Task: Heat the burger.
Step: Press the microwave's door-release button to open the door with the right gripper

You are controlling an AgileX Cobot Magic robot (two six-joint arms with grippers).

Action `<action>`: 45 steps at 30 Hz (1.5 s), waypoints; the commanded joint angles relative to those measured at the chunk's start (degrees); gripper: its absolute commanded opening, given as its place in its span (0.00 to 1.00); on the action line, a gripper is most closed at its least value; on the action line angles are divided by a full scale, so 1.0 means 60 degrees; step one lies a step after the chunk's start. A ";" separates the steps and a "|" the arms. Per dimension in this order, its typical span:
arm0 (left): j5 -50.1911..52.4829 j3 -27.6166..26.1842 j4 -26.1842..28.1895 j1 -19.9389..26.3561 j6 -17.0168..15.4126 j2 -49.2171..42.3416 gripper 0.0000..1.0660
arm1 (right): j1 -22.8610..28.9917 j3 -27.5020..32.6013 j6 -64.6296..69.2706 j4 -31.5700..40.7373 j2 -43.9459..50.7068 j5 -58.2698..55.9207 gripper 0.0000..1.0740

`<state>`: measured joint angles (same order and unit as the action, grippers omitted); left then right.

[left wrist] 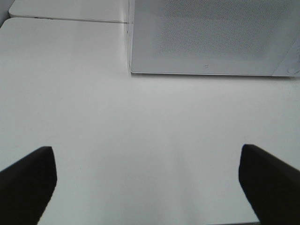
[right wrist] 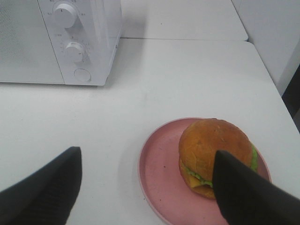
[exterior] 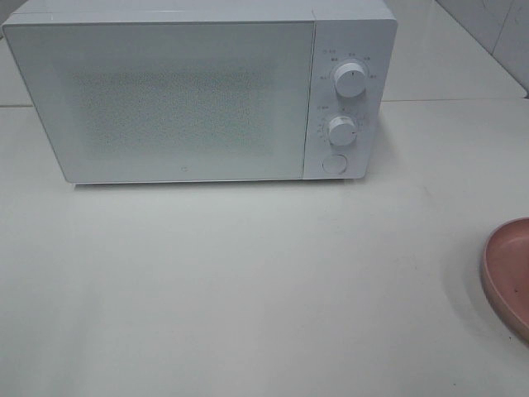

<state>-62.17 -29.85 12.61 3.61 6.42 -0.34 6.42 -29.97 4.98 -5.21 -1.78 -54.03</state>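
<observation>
— Much done yet?
— Hardly begun, judging by the layout. Shut door [exterior: 165,99] on the microwave [exterior: 365,37]; burger [right wrist: 213,152] sitting on the pink plate [right wrist: 159,183] on the bench [exterior: 248,289], well apart from the microwave, off to its right.
— And the arms?
— Left gripper [left wrist: 146,157] spread wide over bare bench, holding nothing. Right gripper [right wrist: 147,157] only partly open, hovering by the burger; contact unclear.
— Left to do?
— Probably opening the door, loading the burger, closing up, turning the dials [exterior: 350,80].
— Any writing?
— Tiny print ringing both dials, a small mark low on the door; too small to read.
</observation>
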 commanded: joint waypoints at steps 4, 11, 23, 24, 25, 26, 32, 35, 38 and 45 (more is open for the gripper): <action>0.0124 0.0038 0.0010 -0.0010 -0.0010 -0.0172 0.92 | -0.0029 -0.0201 0.0095 -0.0048 -0.0821 0.0726 0.68; 0.0124 0.0038 0.0010 -0.0010 -0.0010 -0.0172 0.92 | -0.0029 -0.0115 0.0076 -0.0048 -0.1948 0.1786 0.68; 0.0124 0.0038 0.0010 -0.0010 -0.0010 -0.0172 0.92 | -0.0029 0.0497 0.0067 -0.0057 -0.2970 0.3610 0.68; 0.0124 0.0038 0.0010 -0.0010 -0.0010 -0.0172 0.92 | -0.0029 0.0640 0.0067 -0.0057 -0.3151 0.4020 0.68; 0.0124 0.0038 0.0010 -0.0010 -0.0010 -0.0172 0.92 | -0.0029 0.0640 0.0067 -0.0057 -0.3151 0.4020 0.68; 0.0124 0.0038 0.0010 -0.0010 -0.0010 -0.0172 0.92 | -0.0029 0.0764 0.0067 -0.0057 -0.3333 0.4421 0.68; 0.0124 0.0038 0.0010 -0.0010 -0.0010 -0.0172 0.92 | -0.0029 0.1136 0.0067 -0.0067 -0.3887 0.5605 0.68; 0.0124 0.0038 0.0010 -0.0010 -0.0010 -0.0172 0.92 | -0.0029 0.1289 0.0067 -0.0067 -0.4154 0.6226 0.68; 0.0124 0.0038 0.0010 -0.0010 -0.0010 -0.0172 0.92 | -0.0029 0.1385 0.0067 -0.0067 -0.4469 0.6761 0.68; 0.0124 0.0038 0.0010 -0.0010 -0.0010 -0.0172 0.92 | -0.0029 0.1385 0.0134 -0.0057 -0.5300 0.7916 0.68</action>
<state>-62.17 -29.85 12.61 3.61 6.42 -0.34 6.42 -21.77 5.04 -5.21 -32.72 -9.05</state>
